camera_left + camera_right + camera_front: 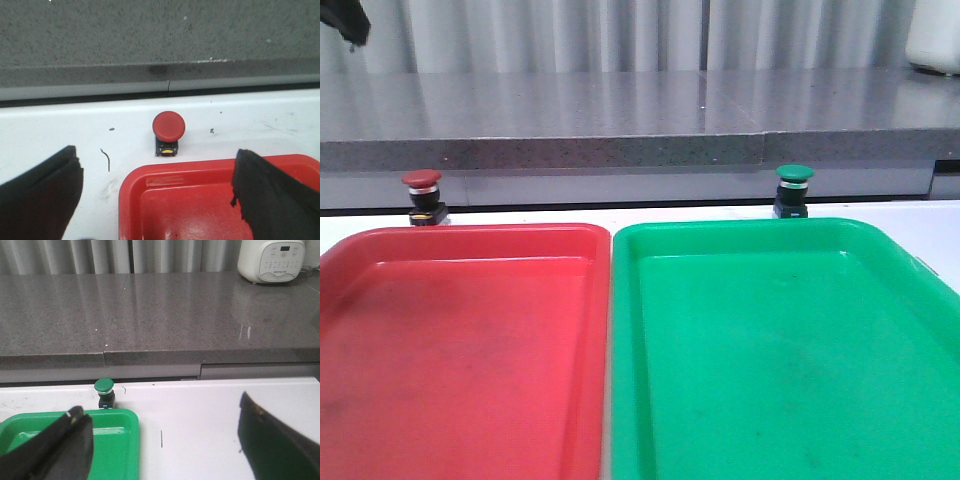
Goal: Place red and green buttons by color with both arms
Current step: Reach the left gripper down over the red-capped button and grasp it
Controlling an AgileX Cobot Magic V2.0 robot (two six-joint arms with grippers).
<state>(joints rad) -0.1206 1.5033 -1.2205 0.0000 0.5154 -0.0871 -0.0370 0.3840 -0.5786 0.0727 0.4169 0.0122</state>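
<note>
Here, both pincers released, left pincer (157, 195), right pincer (165, 440), fingertips cropped, holding nothing.

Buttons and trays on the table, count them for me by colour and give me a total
Red: 2, one red button standing behind the red tray.
Green: 2, one green button standing behind the green tray.
Total: 4 things, 2 buttons and 2 trays. Both buttons are outside the trays, on the white table.
</note>
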